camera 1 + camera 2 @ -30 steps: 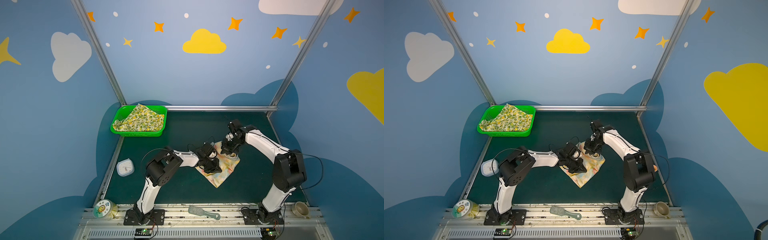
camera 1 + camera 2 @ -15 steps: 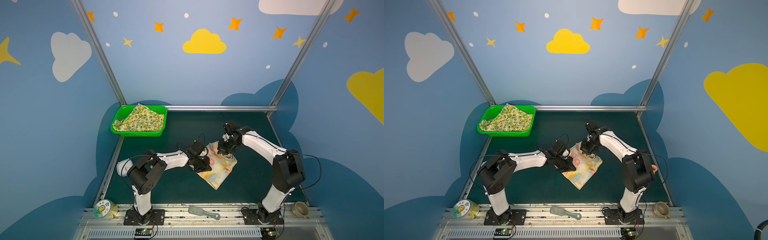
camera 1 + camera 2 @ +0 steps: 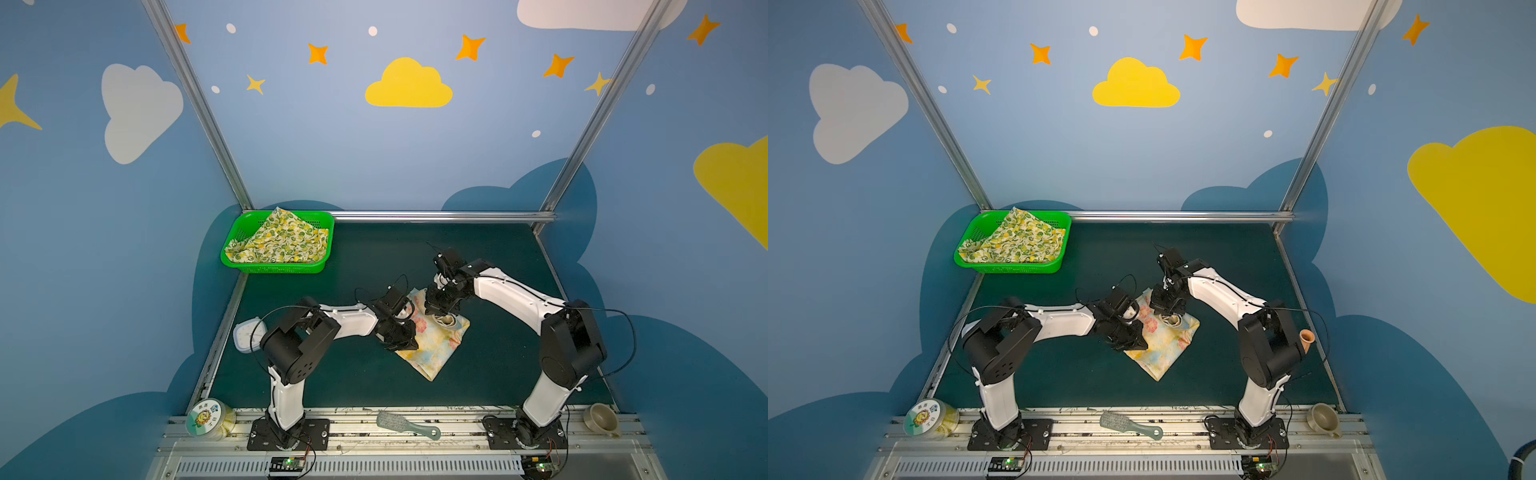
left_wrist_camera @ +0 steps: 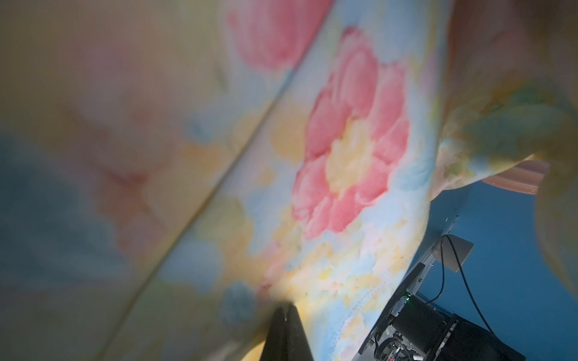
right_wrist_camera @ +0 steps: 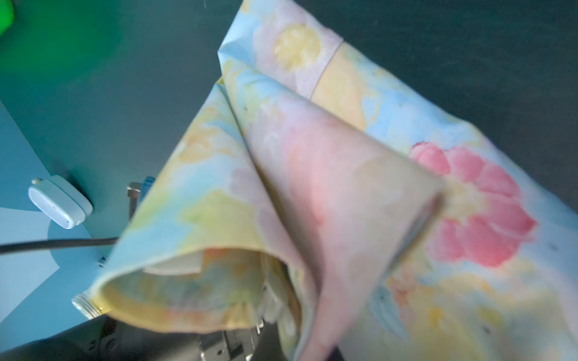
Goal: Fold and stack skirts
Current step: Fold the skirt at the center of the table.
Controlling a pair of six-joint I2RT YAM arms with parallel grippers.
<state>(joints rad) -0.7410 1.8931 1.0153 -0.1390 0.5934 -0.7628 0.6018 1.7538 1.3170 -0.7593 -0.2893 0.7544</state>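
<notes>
The pastel yellow-blue skirt with pink flowers lies folded on the dark green table, mid-field in both top views. My left gripper sits low at the skirt's left edge. In the left wrist view its fingertips are shut on the cloth. My right gripper is at the skirt's far corner. In the right wrist view a lifted fold of the skirt covers its jaws. The lemon-print skirt lies crumpled in the green basket.
A white clock lies left of the left arm. On the front rail are a round tin, a brush and a cup. A small terracotta pot shows by the right arm's elbow.
Both grippers have drawn a little to the left, and the pastel skirt has shifted left with them. The left arm's elbow swung outward and partly back.
</notes>
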